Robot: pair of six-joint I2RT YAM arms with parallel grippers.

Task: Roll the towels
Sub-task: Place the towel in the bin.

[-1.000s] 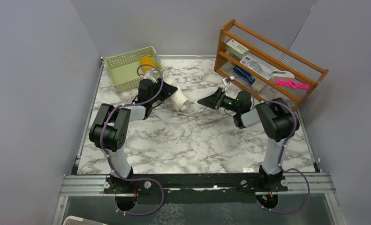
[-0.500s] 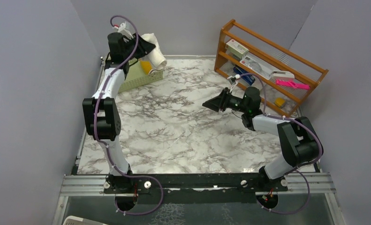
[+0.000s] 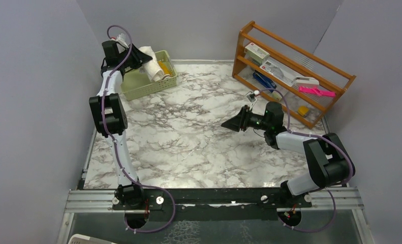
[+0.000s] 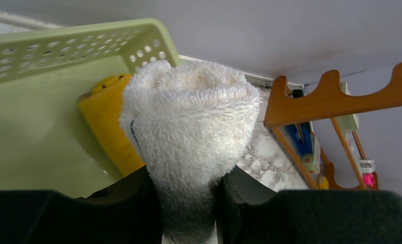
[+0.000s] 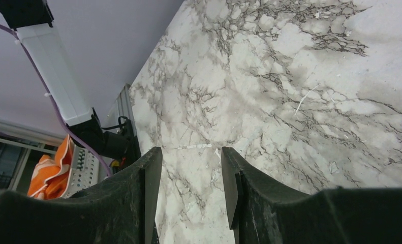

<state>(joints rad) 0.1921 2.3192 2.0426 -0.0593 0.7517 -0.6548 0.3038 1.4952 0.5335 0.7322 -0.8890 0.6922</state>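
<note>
Left wrist: left claw [image 4: 188, 190] clenched on fluffy cream towel [image 4: 191, 117], rolled tight; right claw [image 5: 191, 155] parted.

No text could be read in any view. The packets [image 3: 257, 52] on the wooden rack [image 3: 310, 54], in the upper right of the top view, carried print too small to make out (blocks of colour, no letters). In the left wrist view a small white tag [image 4: 366, 165] at the lower right, on that rack, was blurred. A thin dark mark on the white towel [image 4: 193, 117] spelled nothing legible.
</note>
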